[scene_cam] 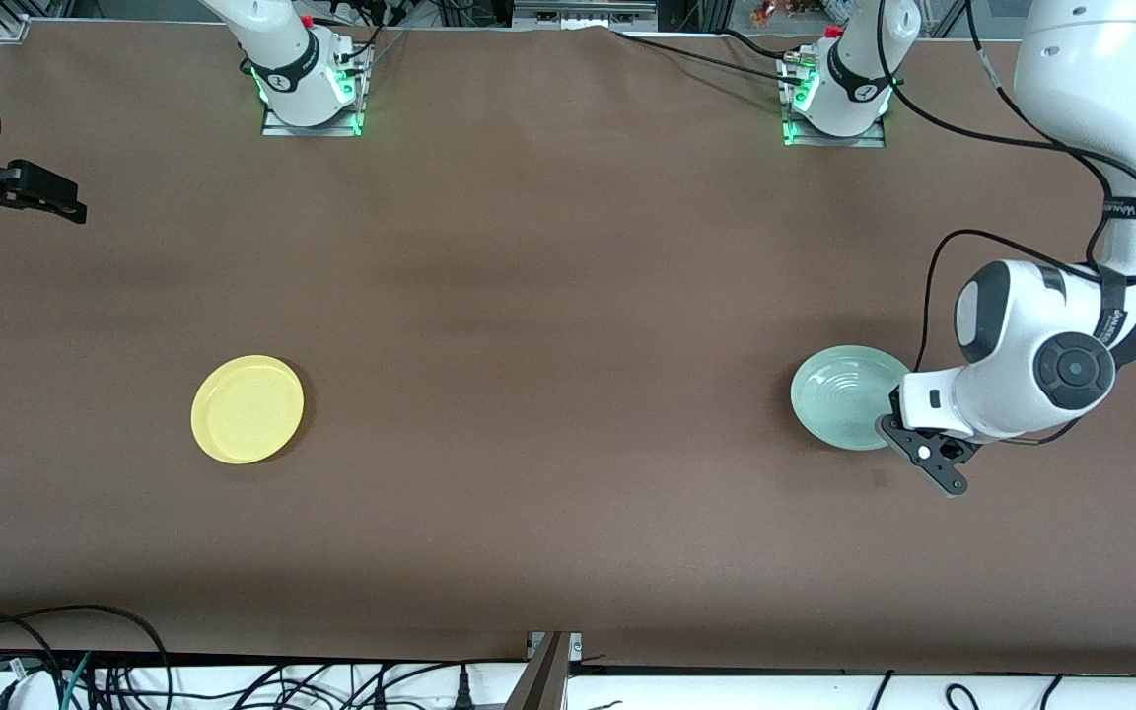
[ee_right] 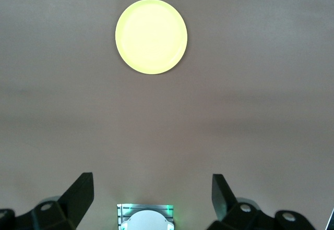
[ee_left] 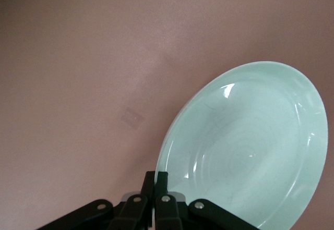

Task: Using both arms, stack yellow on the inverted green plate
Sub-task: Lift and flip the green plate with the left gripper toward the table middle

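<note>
The green plate (scene_cam: 849, 396) is held tilted, hollow face up, its rim clamped in the left pincer (scene_cam: 898, 426), while the right pincer (scene_cam: 21, 192), fingers apart, waits well apart from the yellow (scene_cam: 248, 408) plate on the tabletop (scene_cam: 548, 296).

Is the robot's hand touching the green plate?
Touching. In the left wrist view the left gripper has its jaws shut on the rim of the green plate, with the plate tipped up on edge.

yellow plate (scene_cam: 248, 409): on table (scene_cam: 548, 296), right arm's end, well apart from left hand (scene_cam: 898, 426)
green plate (scene_cam: 849, 396): rim at left hand, left arm's end
</note>
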You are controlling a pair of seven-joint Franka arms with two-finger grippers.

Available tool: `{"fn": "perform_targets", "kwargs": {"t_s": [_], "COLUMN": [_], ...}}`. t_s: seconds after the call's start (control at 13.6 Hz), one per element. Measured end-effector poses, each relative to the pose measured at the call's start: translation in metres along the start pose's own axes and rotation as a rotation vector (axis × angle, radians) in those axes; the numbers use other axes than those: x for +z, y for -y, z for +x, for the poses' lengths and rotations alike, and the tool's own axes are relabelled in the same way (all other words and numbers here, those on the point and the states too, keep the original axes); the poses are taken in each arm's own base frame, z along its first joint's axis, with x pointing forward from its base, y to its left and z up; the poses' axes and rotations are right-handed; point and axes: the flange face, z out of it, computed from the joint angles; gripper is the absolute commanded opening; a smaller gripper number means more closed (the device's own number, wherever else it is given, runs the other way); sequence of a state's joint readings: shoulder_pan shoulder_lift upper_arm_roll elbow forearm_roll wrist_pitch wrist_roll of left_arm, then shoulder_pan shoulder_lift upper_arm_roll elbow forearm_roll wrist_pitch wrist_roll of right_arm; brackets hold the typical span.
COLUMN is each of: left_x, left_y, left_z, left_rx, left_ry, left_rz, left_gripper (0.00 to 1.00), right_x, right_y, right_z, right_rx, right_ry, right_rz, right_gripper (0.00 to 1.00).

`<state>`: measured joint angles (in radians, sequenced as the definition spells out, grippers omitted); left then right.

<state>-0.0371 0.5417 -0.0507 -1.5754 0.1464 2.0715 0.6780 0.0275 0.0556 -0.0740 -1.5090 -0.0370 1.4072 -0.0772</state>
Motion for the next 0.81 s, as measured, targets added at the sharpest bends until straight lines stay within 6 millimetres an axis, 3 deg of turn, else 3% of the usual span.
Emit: {"fn": "perform_targets", "kwargs": {"t_s": [0.22,0.44,0.81], "left_x": [-0.046,-0.081,-0.084], "left_y": [-0.044,-0.107,-0.218], "left_z": [0.039,0.084,0.133], "left_rx": [0.020,0.021,-0.017], "left_ry": [0.071,0.151,0.274], "left_rz": [0.093,0.228,0.550], "left_gripper": [0.00,0.00,0.00], "right_x": [0.000,0.000,0.000], "right_y": [-0.001,-0.001,-0.003], "right_z": [0.000,0.000,0.000], "right_rx": [0.001,0.002,0.006], "right_ry": [0.000,0.000,0.000], "right_rz": [0.000,0.000,0.001], "right_gripper": [1.00,1.00,1.00]}}
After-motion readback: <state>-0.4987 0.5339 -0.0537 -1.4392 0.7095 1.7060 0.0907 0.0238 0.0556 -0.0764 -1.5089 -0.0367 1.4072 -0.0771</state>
